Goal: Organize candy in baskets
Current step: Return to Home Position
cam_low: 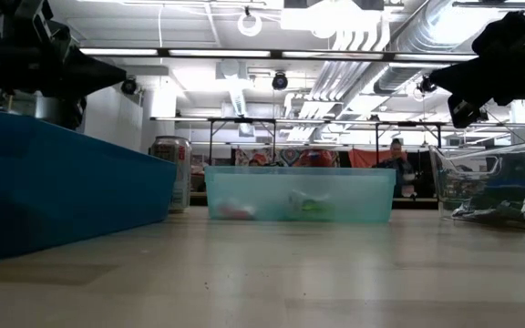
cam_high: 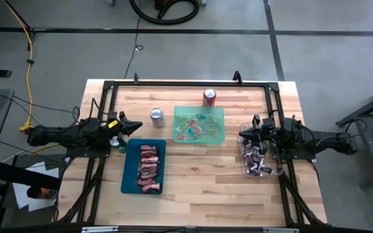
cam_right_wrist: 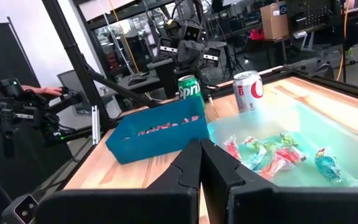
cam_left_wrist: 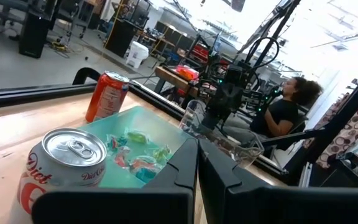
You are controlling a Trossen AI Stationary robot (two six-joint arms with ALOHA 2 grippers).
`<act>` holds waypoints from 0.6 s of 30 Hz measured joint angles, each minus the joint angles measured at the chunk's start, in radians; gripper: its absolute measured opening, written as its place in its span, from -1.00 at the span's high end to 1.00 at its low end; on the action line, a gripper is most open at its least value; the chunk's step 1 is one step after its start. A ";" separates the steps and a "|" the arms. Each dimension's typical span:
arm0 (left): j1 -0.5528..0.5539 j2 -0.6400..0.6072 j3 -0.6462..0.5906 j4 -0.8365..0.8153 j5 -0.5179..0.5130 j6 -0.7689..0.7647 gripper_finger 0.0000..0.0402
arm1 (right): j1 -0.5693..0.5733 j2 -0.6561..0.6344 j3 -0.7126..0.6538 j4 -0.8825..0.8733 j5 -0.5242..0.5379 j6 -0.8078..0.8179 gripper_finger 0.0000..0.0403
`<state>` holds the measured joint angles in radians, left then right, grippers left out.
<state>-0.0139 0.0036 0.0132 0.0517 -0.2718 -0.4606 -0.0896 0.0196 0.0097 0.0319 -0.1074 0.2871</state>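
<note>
Three baskets stand on the wooden table. The dark teal one (cam_high: 143,166) holds red and pink candy (cam_high: 149,169). The light green one (cam_high: 199,123) holds mixed bright candy (cam_right_wrist: 272,155). The clear one (cam_high: 261,158) holds dark candy (cam_high: 259,162). My left gripper (cam_high: 139,125) hovers level and shut at the table's left, between the silver can and the teal basket, with its tips (cam_left_wrist: 197,146) pointing toward the green basket. My right gripper (cam_high: 241,134) is shut too. It hangs level over the clear basket's far end and points (cam_right_wrist: 201,144) toward the green basket.
A silver soda can (cam_high: 157,118) stands left of the green basket and a red can (cam_high: 209,98) behind it. A green can (cam_right_wrist: 190,87) stands by the left arm. Black frame rails (cam_high: 186,83) run along the table's edges. Bare wood (cam_high: 206,181) lies at the near middle.
</note>
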 joint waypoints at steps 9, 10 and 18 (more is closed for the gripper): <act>-0.030 0.000 0.000 0.000 0.000 0.000 1.00 | 0.000 0.000 0.000 0.000 0.000 0.000 1.00; -0.038 0.000 0.000 0.000 0.000 0.000 1.00 | 0.000 0.000 0.000 0.000 0.000 0.000 1.00; -0.120 0.000 0.000 0.002 0.002 0.004 1.00 | 0.000 0.000 -0.001 0.000 0.000 0.000 1.00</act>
<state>-0.1344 0.0036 0.0128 0.0536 -0.2703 -0.4565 -0.0895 0.0200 0.0090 0.0319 -0.1074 0.2871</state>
